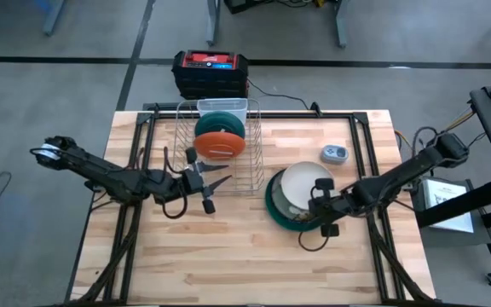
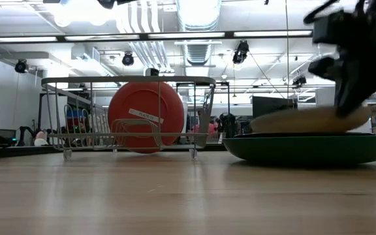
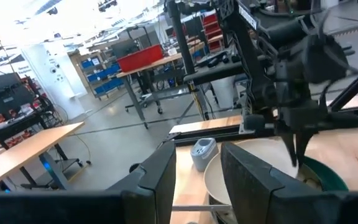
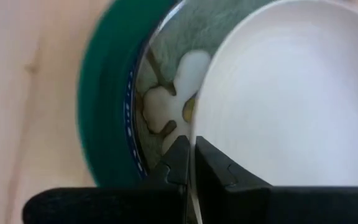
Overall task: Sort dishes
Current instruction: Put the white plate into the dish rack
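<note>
Left gripper [image 1: 216, 189]: held over the table just in front of the wire rack [image 1: 250, 162], at its left front corner; fingers [image 3: 160, 180] stand parted with nothing between them. Wire rack: set at the back middle of the wooden table [image 1: 228, 256]; an orange plate [image 1: 221, 142] stands on edge inside it, and a dark teal-green plate [image 1: 222, 122] stands on edge just behind the orange one; in the low view the orange plate [image 2: 145, 116] is seen upright within the rack's wires [image 2: 64, 117]. Large dark green plate [image 1: 273, 205]: lies flat on the table just to the right of the rack's front right corner; a blue-and-white speckled dish [image 4: 166, 68] rests in it, and a white plate [image 1: 303, 186] lies tilted on top, one edge raised in the low view [image 2: 309, 121] above the green plate [image 2: 305, 149]. Right gripper [image 1: 320, 208]: placed at the near right edge of that stack, to the right of the rack; fingers [image 4: 178, 163] are pinched together on the rim of the white plate [image 4: 291, 99], as seen in the right wrist view. Small grey round device [image 1: 334, 153]: lies on the table well to the right of the rack, behind the stack and apart from it.
</note>
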You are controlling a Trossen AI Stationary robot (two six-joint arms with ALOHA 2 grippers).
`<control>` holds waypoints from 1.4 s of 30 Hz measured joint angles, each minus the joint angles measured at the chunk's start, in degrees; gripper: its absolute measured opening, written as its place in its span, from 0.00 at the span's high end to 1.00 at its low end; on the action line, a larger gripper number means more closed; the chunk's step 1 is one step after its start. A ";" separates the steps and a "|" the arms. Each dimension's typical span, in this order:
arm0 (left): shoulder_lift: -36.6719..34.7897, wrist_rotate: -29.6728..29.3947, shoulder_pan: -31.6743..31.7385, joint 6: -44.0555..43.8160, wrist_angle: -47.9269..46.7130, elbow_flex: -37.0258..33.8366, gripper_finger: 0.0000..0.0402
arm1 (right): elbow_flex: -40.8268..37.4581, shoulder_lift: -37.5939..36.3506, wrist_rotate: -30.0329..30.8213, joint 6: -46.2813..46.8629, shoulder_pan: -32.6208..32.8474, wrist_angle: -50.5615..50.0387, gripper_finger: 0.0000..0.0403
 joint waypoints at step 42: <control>-6.22 -47.91 -8.76 15.01 -14.08 0.00 0.71 | 11.12 11.15 -87.93 17.16 -53.67 80.53 1.00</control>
